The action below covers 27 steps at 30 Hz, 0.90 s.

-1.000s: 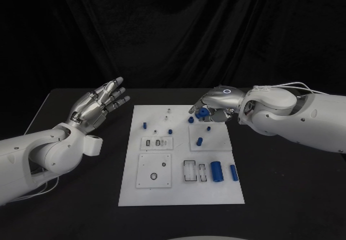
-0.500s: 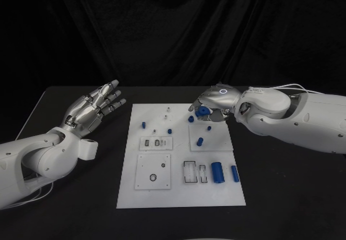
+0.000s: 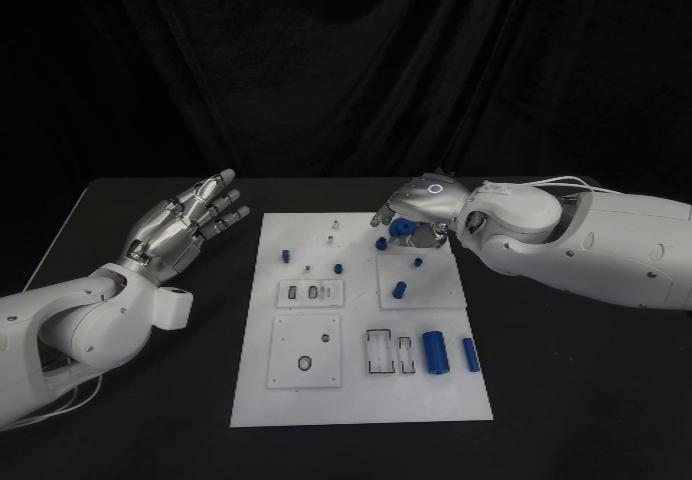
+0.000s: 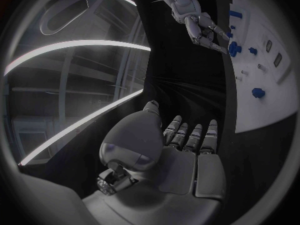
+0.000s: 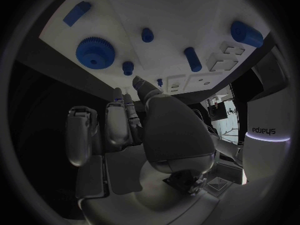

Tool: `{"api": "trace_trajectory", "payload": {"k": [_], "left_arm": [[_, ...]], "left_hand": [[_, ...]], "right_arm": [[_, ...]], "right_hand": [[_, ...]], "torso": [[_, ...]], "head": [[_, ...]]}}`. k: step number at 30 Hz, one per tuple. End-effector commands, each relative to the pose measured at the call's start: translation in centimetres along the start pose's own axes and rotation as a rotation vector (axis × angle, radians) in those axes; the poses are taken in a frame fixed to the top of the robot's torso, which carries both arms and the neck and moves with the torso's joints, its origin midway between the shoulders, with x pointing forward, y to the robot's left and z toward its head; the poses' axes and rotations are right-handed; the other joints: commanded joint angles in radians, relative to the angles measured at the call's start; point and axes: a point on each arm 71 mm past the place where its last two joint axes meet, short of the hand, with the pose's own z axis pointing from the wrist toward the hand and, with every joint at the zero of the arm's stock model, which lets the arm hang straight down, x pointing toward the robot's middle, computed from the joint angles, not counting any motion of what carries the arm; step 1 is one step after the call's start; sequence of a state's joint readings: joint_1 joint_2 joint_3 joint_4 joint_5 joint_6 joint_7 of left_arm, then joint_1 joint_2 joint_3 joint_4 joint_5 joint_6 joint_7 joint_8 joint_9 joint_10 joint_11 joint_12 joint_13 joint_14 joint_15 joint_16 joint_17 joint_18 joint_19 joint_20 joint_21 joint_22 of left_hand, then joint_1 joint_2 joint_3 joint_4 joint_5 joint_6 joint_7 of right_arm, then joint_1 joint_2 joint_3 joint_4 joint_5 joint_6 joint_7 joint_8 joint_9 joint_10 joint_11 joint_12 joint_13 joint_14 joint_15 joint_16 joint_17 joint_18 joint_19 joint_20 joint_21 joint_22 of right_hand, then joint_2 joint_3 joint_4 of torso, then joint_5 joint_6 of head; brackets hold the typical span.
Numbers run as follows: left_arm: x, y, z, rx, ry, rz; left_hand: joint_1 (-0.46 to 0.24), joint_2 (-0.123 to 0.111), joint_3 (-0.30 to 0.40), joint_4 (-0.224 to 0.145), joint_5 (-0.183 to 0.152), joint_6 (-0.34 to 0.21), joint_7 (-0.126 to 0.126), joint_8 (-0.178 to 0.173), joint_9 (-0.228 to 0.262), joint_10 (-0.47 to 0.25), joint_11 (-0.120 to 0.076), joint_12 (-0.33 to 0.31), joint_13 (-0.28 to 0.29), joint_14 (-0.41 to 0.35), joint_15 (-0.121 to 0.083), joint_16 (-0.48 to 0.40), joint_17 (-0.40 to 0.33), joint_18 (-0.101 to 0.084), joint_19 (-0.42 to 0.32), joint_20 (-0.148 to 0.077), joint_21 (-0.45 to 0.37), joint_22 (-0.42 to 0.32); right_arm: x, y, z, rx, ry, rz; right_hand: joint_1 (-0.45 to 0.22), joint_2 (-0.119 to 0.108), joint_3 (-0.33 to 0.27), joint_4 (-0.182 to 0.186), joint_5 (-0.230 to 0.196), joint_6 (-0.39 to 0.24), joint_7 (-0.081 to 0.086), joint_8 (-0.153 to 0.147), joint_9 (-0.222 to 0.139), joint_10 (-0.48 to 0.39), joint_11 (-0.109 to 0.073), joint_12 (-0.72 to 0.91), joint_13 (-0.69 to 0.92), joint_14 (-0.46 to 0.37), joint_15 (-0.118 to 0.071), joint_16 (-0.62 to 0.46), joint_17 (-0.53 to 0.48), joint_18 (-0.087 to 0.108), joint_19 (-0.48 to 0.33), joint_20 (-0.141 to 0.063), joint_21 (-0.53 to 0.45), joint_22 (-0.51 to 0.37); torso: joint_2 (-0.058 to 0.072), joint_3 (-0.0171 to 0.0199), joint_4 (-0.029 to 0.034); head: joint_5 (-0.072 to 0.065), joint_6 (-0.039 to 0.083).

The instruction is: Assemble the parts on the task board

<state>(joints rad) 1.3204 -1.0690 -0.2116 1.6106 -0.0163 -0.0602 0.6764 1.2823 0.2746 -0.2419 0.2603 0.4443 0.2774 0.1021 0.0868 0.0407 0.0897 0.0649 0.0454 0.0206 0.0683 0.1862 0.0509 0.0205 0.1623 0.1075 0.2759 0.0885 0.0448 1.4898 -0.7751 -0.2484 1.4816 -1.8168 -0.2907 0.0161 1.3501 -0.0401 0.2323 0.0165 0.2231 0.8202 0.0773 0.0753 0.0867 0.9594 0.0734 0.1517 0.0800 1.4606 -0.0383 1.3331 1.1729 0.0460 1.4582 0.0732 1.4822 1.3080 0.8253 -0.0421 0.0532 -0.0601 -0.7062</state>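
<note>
Blue gear sits at the far edge of the white board, right under my right hand. I can't tell if the curled fingers grip it. Risk: it slips or tilts. Left hand is spread open, empty, off the board.

- The scene was dim; the black table and the black curtain behind it swallowed most of the light.
- The white board was the brightest surface, evenly lit from above, with only faint shadows beside the blue parts.
- Soft glare sat on the silver left hand.
- Both wrist views were bent by the fisheye and darkened at their rims.
</note>
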Motion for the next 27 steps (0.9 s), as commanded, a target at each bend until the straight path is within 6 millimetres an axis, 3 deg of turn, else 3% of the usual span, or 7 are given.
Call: {"api": "trace_trajectory", "payload": {"k": [1, 5, 11, 20, 23, 27], "left_arm": [[0.4, -1.3, -0.1, 0.168, 0.045, 0.040], [0.5, -1.3, -0.1, 0.174, 0.056, 0.057], [0.6, -1.3, -0.1, 0.177, 0.061, 0.067], [0.6, -1.3, -0.1, 0.180, 0.062, 0.071], [0.6, -1.4, -0.1, 0.183, 0.059, 0.074], [0.6, -1.4, -0.1, 0.189, 0.053, 0.080]], "left_hand": [[0.012, 0.001, 0.004, -0.001, 0.005, 0.006, 0.000, 0.007, 0.001, -0.002, 0.003, 0.006, 0.001, -0.006, 0.005, -0.002, -0.002, 0.007, -0.002, 0.010, 0.001, 0.000], [0.014, -0.001, 0.004, -0.001, 0.006, 0.010, -0.003, 0.006, 0.001, -0.003, 0.001, 0.006, 0.001, -0.025, -0.007, -0.016, -0.007, 0.009, -0.017, 0.005, -0.009, -0.006], [0.015, -0.001, 0.004, -0.001, 0.007, 0.010, -0.002, 0.006, 0.001, -0.004, 0.001, 0.005, 0.001, -0.026, -0.008, -0.017, -0.007, 0.010, -0.018, 0.004, -0.010, -0.007], [0.015, -0.001, 0.004, -0.001, 0.008, 0.012, -0.002, 0.007, 0.001, -0.004, 0.002, 0.005, 0.001, -0.026, -0.008, -0.017, -0.007, 0.010, -0.018, 0.004, -0.010, -0.007], [0.015, -0.002, 0.004, 0.000, 0.010, 0.015, 0.003, 0.005, 0.001, -0.004, 0.008, 0.006, 0.001, -0.038, -0.026, -0.025, -0.010, 0.010, -0.053, -0.014, -0.036, -0.020], [0.010, -0.006, 0.001, 0.000, 0.009, 0.021, 0.011, 0.003, 0.001, -0.003, 0.021, 0.008, 0.001, -0.068, -0.091, -0.051, -0.020, 0.005, -0.105, -0.086, -0.084, -0.042]], "right_arm": [[0.0, -0.3, 0.1, 0.021, -0.023, -0.013], [0.1, -0.4, 0.2, 0.019, -0.020, -0.015], [0.4, -0.4, 0.4, 0.023, 0.002, -0.016], [0.9, -0.5, 0.7, 0.024, 0.023, -0.015], [1.1, -0.4, 0.8, 0.022, 0.021, -0.014], [1.3, -0.4, 0.9, 0.019, 0.022, -0.013]], "right_hand": [[-0.005, -0.014, 0.014, 0.007, 0.011, 0.020, 0.005, 0.003, 0.004, 0.014, 0.001, -0.012, 0.003, 0.056, 0.000, 0.036, 0.040, -0.008, 0.032, -0.002, 0.007, 0.118], [-0.006, -0.015, 0.016, 0.008, 0.009, 0.027, 0.007, 0.006, 0.006, 0.014, -0.001, -0.014, 0.003, 0.054, 0.000, 0.033, 0.033, -0.007, 0.030, -0.002, 0.005, 0.114], [-0.008, -0.017, 0.018, 0.011, 0.004, 0.039, 0.009, 0.010, 0.009, 0.019, -0.003, -0.015, 0.004, 0.053, -0.001, 0.033, 0.032, -0.007, 0.030, -0.003, 0.004, 0.114], [-0.010, -0.021, 0.021, 0.013, -0.005, 0.047, 0.008, 0.011, 0.012, 0.028, -0.003, -0.014, 0.005, 0.052, -0.002, 0.036, 0.036, -0.007, 0.031, -0.004, 0.006, 0.117], [-0.011, -0.022, 0.021, 0.013, -0.007, 0.049, 0.008, 0.012, 0.013, 0.028, -0.003, -0.014, 0.005, 0.052, -0.002, 0.037, 0.036, -0.007, 0.031, -0.004, 0.005, 0.116], [-0.010, -0.023, 0.023, 0.014, -0.009, 0.056, 0.007, 0.015, 0.015, 0.029, -0.004, -0.016, 0.005, 0.051, -0.002, 0.035, 0.033, -0.007, 0.030, -0.004, 0.005, 0.116]], "torso": [[0.000, 0.0007, -0.0017], [0.001, 0.0004, 0.0003], [0.001, -0.0014, 0.0039], [0.002, -0.0012, 0.0004], [0.002, -0.0006, 0.0006], [0.003, -0.0004, 0.0017]], "head": [[0.007, 0.000], [0.007, -0.001], [0.005, 0.002], [0.006, 0.002], [0.005, 0.002], [0.004, 0.001]]}}
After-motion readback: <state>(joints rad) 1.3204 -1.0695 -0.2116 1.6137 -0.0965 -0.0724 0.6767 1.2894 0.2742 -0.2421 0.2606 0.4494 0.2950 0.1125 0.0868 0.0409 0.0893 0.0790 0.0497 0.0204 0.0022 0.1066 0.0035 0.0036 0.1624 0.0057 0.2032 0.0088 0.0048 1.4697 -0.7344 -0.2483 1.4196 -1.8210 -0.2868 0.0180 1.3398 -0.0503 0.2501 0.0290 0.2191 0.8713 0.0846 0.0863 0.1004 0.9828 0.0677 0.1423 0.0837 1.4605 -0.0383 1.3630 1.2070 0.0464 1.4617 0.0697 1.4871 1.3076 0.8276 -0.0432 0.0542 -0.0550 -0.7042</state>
